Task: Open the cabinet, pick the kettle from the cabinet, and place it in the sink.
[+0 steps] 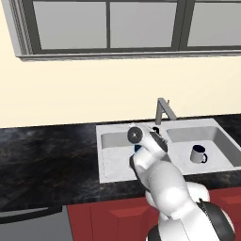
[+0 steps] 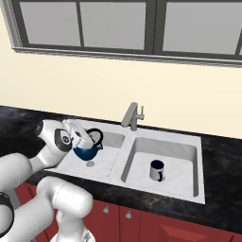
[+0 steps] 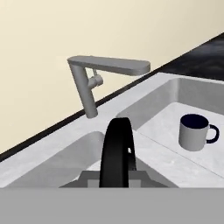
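Note:
The small dark blue kettle (image 2: 88, 150) hangs just above the floor of the left basin of the grey sink (image 2: 166, 135). My gripper (image 2: 86, 140) is shut on its black arched handle (image 3: 117, 151), which stands up between the fingertips in the hand view. In the left base view my own arm covers most of the kettle (image 1: 137, 148), leaving a blue sliver over the sink (image 1: 109, 162). In the hand view the sink's divider (image 3: 153, 153) runs beneath the handle. The cabinet is out of the hand view.
A light grey mug (image 2: 156, 170) with a handle stands in the right basin, also visible as the mug (image 3: 195, 131) past the kettle handle. The grey faucet (image 2: 132, 116) rises behind the divider. Black countertop (image 1: 47, 160) flanks the sink; low red cabinets (image 2: 142, 220) sit below.

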Motion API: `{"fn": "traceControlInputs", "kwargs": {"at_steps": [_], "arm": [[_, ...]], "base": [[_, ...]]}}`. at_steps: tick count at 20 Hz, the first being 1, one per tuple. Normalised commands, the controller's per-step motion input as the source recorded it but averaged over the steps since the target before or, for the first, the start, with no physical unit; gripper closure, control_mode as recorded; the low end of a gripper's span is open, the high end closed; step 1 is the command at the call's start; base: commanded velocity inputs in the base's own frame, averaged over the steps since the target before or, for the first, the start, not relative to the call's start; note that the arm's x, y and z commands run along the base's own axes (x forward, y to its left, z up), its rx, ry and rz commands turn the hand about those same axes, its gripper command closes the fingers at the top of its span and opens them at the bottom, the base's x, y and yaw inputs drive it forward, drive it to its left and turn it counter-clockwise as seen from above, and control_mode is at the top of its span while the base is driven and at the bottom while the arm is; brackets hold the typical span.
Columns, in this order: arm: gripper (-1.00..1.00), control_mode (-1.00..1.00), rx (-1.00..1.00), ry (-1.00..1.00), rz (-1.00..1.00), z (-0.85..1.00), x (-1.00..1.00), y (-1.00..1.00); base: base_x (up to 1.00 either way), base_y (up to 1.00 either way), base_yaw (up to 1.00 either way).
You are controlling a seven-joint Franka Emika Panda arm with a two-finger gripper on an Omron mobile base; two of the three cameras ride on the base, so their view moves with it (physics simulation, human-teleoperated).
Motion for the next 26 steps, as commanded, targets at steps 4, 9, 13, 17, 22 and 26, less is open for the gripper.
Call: {"fn": "traceControlInputs", "kwargs": {"at_steps": [4,9,13,17,22,26], "arm": [[1.00,-1.00,0.09,0.06,-0.13,-0.11,0.09,-0.01],[1.00,-1.00,0.08,0.03,-0.05,-0.15,0.16,-0.04],[1.00,-1.00,0.02,0.00,-0.03,-0.22,0.11,-0.08],[1.00,-1.00,0.00,0.00,-0.03,-0.14,0.09,-0.15],[1.00,-1.00,-0.01,0.00,-0.04,-0.03,0.05,-0.12],[1.00,-1.00,-0.08,0.00,-0.03,0.00,0.09,-0.04]], "base": [[0.00,0.00,0.00],[0.00,0.00,0.00],[0.00,0.00,0.00],[0.00,0.00,0.00],[0.00,0.00,0.00],[0.00,0.00,0.00]]}}
